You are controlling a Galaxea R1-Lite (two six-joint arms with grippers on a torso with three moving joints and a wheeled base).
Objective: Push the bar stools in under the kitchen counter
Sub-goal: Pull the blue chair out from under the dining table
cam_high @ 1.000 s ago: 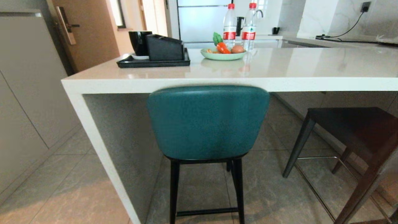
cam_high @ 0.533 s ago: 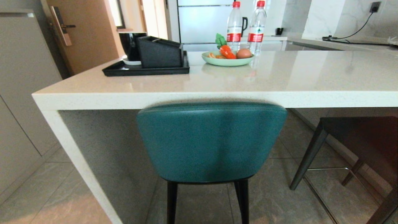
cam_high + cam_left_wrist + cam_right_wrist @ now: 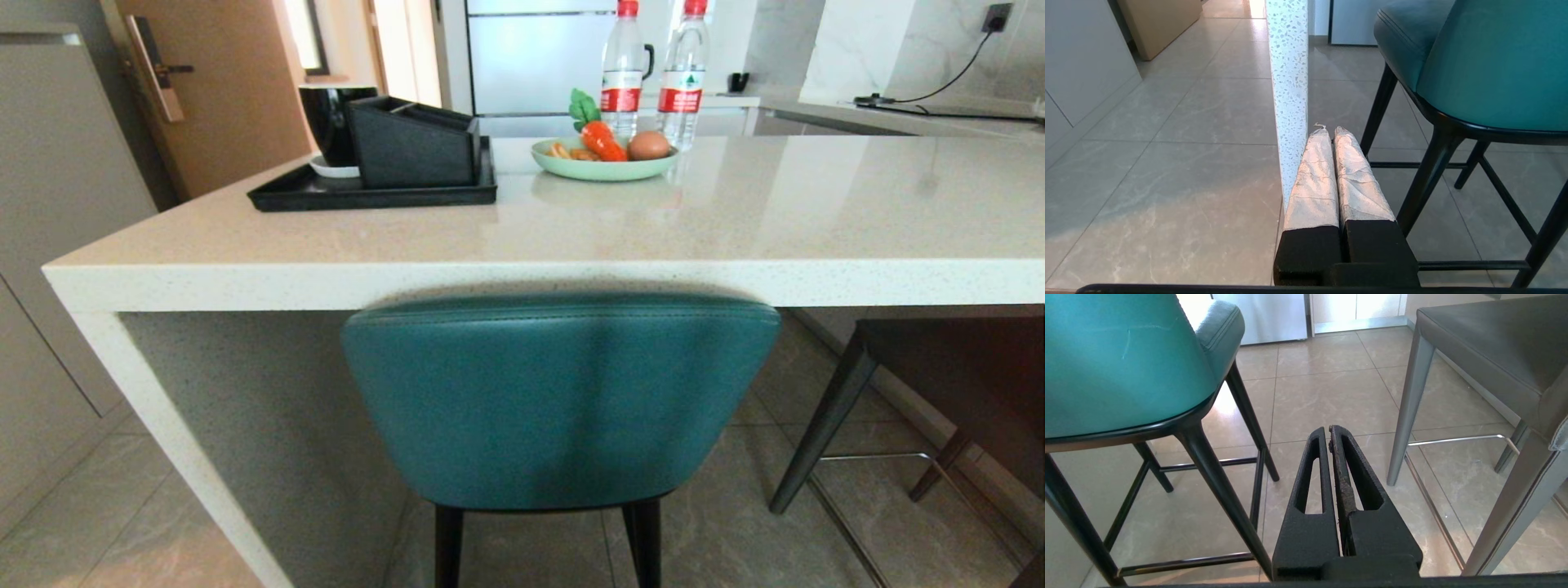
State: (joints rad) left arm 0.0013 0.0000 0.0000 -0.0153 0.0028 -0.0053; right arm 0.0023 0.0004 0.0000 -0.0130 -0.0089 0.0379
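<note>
Red-labelled water bottles (image 3: 653, 73) on kitchen counter (image 3: 735, 220), print unreadable

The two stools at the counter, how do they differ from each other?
The teal stool has a rounded, padded back and thin black legs; the grey stool is dark, flat and angular with straight grey legs. The teal stool's back stands right at the counter edge, square ahead; the grey stool stands off to the right at an angle. Both are tall and four-legged, with footrest bars.
</note>
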